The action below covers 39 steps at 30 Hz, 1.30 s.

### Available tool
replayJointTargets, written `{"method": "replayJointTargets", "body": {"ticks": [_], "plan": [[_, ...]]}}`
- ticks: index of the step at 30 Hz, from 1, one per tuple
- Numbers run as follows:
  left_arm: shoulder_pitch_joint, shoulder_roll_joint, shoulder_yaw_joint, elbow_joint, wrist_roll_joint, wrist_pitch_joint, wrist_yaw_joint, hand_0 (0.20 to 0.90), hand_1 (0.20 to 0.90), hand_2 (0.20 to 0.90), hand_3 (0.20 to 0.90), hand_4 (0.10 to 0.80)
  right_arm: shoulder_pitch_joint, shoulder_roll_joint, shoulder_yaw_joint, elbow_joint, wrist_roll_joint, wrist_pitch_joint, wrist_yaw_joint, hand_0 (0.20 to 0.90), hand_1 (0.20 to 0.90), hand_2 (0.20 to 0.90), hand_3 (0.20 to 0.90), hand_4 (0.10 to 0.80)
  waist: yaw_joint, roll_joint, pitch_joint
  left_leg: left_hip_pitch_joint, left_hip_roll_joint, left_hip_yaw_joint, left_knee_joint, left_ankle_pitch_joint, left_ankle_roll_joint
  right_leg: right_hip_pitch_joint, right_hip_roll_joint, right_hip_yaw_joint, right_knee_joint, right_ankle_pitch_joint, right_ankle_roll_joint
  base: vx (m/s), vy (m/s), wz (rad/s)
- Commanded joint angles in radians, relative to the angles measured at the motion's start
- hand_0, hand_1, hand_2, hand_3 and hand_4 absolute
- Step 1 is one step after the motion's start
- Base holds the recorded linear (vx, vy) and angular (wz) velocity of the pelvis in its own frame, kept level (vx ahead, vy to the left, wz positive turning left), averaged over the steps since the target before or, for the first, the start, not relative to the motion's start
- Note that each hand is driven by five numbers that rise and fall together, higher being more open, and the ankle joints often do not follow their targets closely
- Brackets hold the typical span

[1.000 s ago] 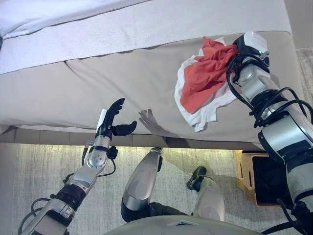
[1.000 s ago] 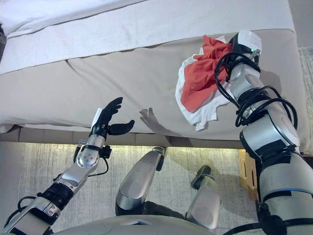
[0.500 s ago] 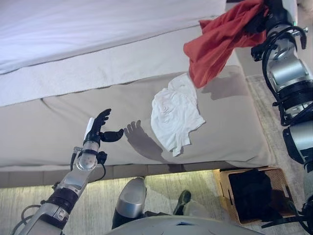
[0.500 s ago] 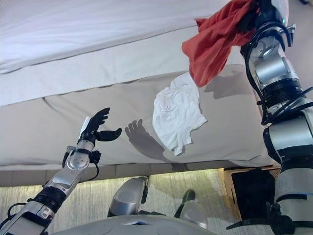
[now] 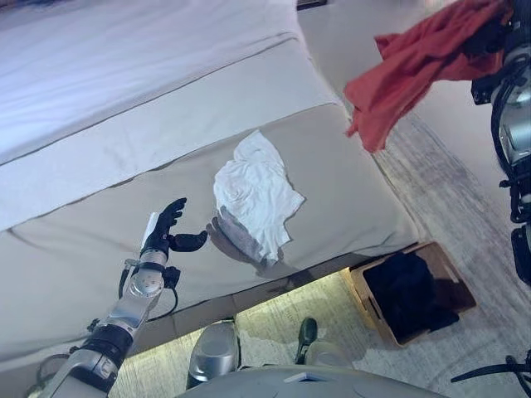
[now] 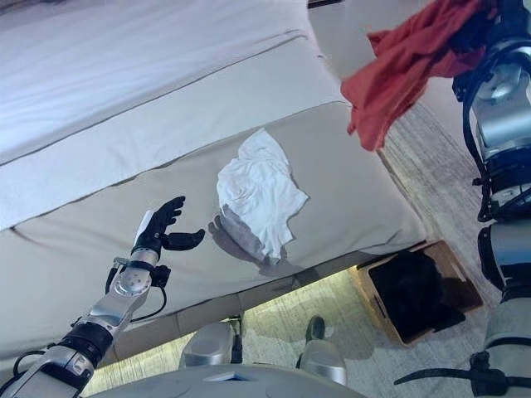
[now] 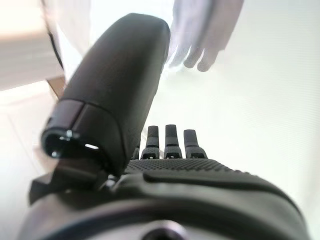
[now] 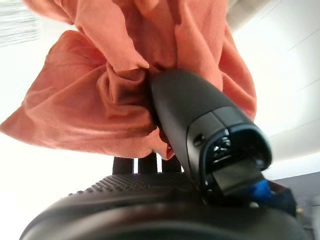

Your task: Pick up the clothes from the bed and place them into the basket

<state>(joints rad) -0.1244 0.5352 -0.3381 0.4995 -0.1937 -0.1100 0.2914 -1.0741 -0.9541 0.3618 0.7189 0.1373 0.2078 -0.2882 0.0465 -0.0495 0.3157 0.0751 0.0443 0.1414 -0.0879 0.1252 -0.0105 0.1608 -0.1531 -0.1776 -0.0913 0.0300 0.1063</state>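
Note:
My right hand [image 5: 489, 37] is shut on a red cloth [image 5: 419, 66] and holds it in the air past the bed's right corner; the cloth hangs down from it. In the right wrist view the thumb [image 8: 200, 125] and fingers pinch the bunched red cloth [image 8: 95, 105]. A crumpled white garment [image 5: 253, 192] lies on the beige bed cover [image 5: 75, 249]. My left hand [image 5: 164, 234] hovers open over the cover, left of the white garment, and holds nothing. The basket [image 5: 431, 259], brown with dark clothes inside, stands on the floor by the bed's right corner.
The bed has a white sheet [image 5: 124, 66] at the back and a pale band across the middle. A light strip glows under the bed's front edge [image 5: 290, 298]. A grey patterned rug [image 5: 465, 199] covers the floor to the right of the bed.
My right hand has lifted the red cloth off the white garment and carried it up and to the right, past the bed's edge. The camera has turned right. The left hand has moved sideways.

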Motion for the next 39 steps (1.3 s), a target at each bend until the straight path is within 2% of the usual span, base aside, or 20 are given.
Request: {"method": "replayJointTargets", "body": {"ticks": [1,8,15,21,31,39], "plan": [[-0.041,-0.031,-0.024,0.077,0.045,-0.069,0.037,0.900,0.900,0.900,0.900,0.800,0.038,-0.104,0.020,-0.075,-0.024,-0.076,-0.023,0.300,0.300,0.300,0.200,0.100,-0.035,0.005,-0.220,0.043,0.067,0.032,0.001,-0.123,-0.052,-0.066,0.028,0.021,0.026,0.005,-0.019,-0.012,-0.005,-0.27],[-0.075,-0.075,-0.011,0.107,0.075,-0.063,0.040,0.900,0.900,0.900,0.900,0.800,0.243,-0.077,-0.110,-0.111,-0.035,-0.074,-0.009,0.300,0.300,0.300,0.200,0.100,-0.102,0.011,-0.209,0.071,0.076,0.084,0.001,-0.142,-0.054,-0.080,0.043,0.081,0.009,0.021,-0.017,-0.025,-0.006,-0.30],[-0.087,-0.097,-0.012,0.111,0.101,-0.055,0.022,0.900,0.900,0.900,0.900,0.800,0.389,-0.034,-0.176,-0.089,-0.054,-0.068,0.007,0.300,0.300,0.300,0.200,0.100,-0.140,0.018,-0.197,0.083,0.085,0.113,0.001,-0.145,-0.058,-0.093,0.060,0.118,0.007,0.027,-0.021,-0.006,-0.034,-0.23],[-0.091,-0.098,-0.029,0.102,0.110,-0.047,0.009,0.900,0.900,0.900,0.900,0.800,0.424,-0.024,-0.181,-0.025,-0.042,-0.051,0.034,0.300,0.300,0.300,0.200,0.100,-0.154,0.026,-0.187,0.078,0.090,0.124,0.001,-0.140,-0.063,-0.103,0.070,0.131,0.004,0.029,-0.027,-0.008,-0.051,-0.10],[-0.113,-0.108,-0.057,0.108,0.118,-0.046,-0.004,0.900,0.900,0.900,0.900,0.800,0.424,0.016,-0.142,0.097,-0.061,-0.073,0.088,0.300,0.300,0.300,0.200,0.100,-0.158,0.048,-0.168,0.070,0.089,0.127,0.001,-0.131,-0.070,-0.118,0.073,0.128,0.004,0.033,-0.032,-0.004,-0.055,-0.03],[-0.122,-0.107,-0.068,0.106,0.102,-0.056,-0.006,0.900,0.900,0.900,0.900,0.800,0.410,0.042,-0.141,0.175,-0.073,-0.057,0.085,0.300,0.300,0.300,0.200,0.100,-0.160,0.085,-0.143,0.058,0.083,0.127,0.001,-0.126,-0.072,-0.129,0.069,0.126,0.005,0.033,-0.032,-0.004,0.003,0.02]]}}
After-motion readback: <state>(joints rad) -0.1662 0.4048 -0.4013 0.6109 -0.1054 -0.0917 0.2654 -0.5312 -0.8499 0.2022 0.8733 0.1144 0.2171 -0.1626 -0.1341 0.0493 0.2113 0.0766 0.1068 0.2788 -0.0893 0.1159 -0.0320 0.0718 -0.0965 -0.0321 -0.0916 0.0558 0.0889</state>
